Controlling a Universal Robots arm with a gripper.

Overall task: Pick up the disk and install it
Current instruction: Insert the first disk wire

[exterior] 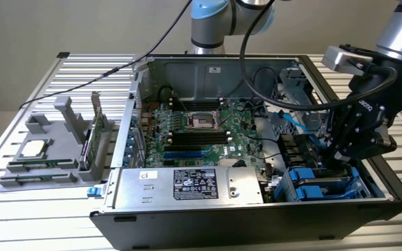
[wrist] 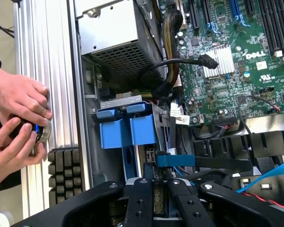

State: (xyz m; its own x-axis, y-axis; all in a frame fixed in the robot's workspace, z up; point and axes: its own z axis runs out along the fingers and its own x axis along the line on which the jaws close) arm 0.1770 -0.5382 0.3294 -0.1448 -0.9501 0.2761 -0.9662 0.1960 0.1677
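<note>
In the wrist view the disk (wrist: 150, 158) stands on edge with its blue carrier bracket (wrist: 175, 160) beside it, low in the drive cage of the open computer case (exterior: 257, 222). My gripper (wrist: 157, 201) is shut on its upper edge, the two black fingers (wrist: 139, 198) close together on either side. The exterior view has my gripper (exterior: 335, 166) lowered into the case's front corner, on that view's right, just over the blue bay (exterior: 320, 183). Most of the disk is hidden by the fingers and the cage.
Blue cage tabs (wrist: 125, 125), black cables (wrist: 180, 64) and the motherboard (exterior: 194, 130) crowd the bay. The labelled silver power supply (exterior: 194, 185) sits beside it. A grey fixture (exterior: 47, 151) stands on the table. A person's hands (wrist: 19, 123) hold a small round device outside the case.
</note>
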